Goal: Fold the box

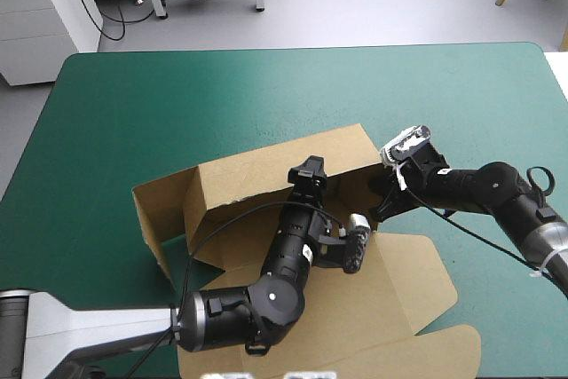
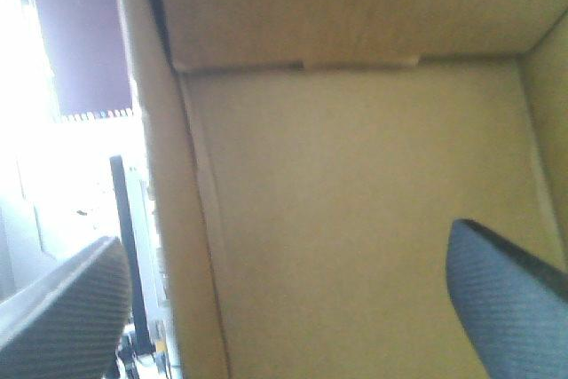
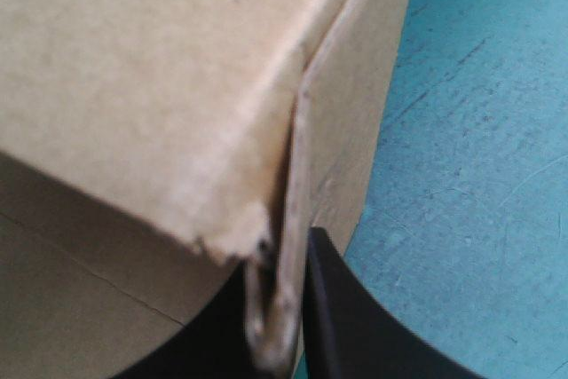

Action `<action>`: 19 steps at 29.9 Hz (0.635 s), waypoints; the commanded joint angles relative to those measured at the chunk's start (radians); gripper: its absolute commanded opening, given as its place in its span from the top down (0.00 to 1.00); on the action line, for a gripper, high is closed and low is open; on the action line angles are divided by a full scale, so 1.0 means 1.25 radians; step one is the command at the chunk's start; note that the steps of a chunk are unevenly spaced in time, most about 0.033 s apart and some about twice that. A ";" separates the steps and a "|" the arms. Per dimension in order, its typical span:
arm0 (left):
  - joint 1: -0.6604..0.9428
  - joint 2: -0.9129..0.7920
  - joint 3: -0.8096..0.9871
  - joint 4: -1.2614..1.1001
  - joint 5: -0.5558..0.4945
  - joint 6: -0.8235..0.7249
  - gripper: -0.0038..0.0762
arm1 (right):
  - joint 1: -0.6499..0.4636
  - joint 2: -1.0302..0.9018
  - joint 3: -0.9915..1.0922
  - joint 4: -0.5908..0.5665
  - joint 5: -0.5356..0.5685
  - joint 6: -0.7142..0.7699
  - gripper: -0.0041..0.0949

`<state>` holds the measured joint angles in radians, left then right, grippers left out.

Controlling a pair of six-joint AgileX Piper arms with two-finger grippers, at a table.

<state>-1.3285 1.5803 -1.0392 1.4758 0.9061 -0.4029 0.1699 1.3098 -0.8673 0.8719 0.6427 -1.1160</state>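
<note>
Brown box sits on the table, in the near half and roughly midway between the left and right edges. Its walls are partly raised on the far and left sides. The lid panel lies flat on the teal-green cover, running toward the near right.

In the way: the left arm comes in from the near left corner and lies across the box's middle, hiding much of the floor. The right arm reaches in low from the right edge.

Left pincer is at the far wall, near its middle. In the left wrist view it stands wide, black fingers well apart, straddling an upright sheet of the box (one finger over brown board inside, the other outside it; which wall this is I cannot tell). Neither finger is seen touching board. Ahead of it a second wall meets the first at a corner.

Right pincer is at the box's far right corner. In the right wrist view it is all but closed, clamping the thin edge of a board flap just under the corner of the box; the corner tip looks slightly crushed. The table shows beside the flap.

Room: the cover lies open from the far wall to the table's far edge, and on both sides of the box. The lid panel's near end runs close to the near edge.
</note>
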 commanded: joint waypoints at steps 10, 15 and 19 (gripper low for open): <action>-0.128 -0.133 -0.111 -0.089 0.041 0.095 0.10 | 0.003 -0.021 -0.019 0.039 0.032 -0.006 0.98; -0.086 -0.133 -0.265 -0.363 0.036 0.322 0.10 | 0.003 -0.021 -0.019 0.039 0.030 0.000 0.98; -0.007 -0.133 -0.394 -0.566 0.040 0.448 0.10 | 0.003 -0.021 -0.019 0.036 0.030 0.000 0.98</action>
<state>-1.3943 1.4556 -1.4125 0.8889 0.9589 0.0521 0.1699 1.3106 -0.8673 0.8722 0.6418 -1.1159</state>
